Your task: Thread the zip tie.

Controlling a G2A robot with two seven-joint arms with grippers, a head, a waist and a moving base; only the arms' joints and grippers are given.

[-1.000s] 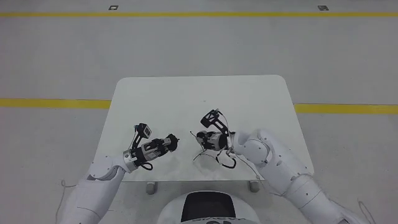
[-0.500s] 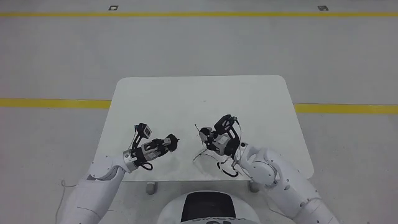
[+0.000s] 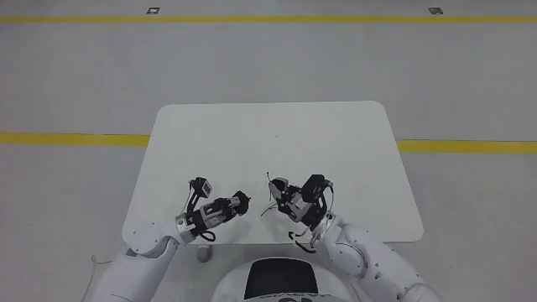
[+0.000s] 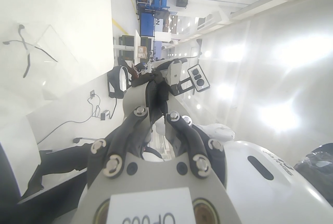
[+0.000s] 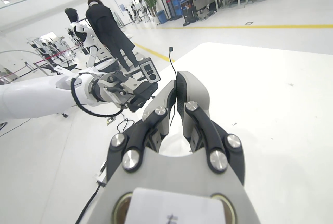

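R gripper point(image 5: 177, 82) pinching thin black plastic zip tie point(image 5: 172, 64), L gripper point(image 3: 241, 201) apparently clenched shut

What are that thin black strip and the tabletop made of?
Zip tie, pinched in the right end effector: thin black plastic, likely nylon; it bends slightly and ends in a small square head. Table: smooth white, slightly glossy, maybe laminate.

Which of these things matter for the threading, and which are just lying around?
For the job:
zip tie, pinched in the right gripper
left gripper, shut

Lying about:
loose zip ties on the table
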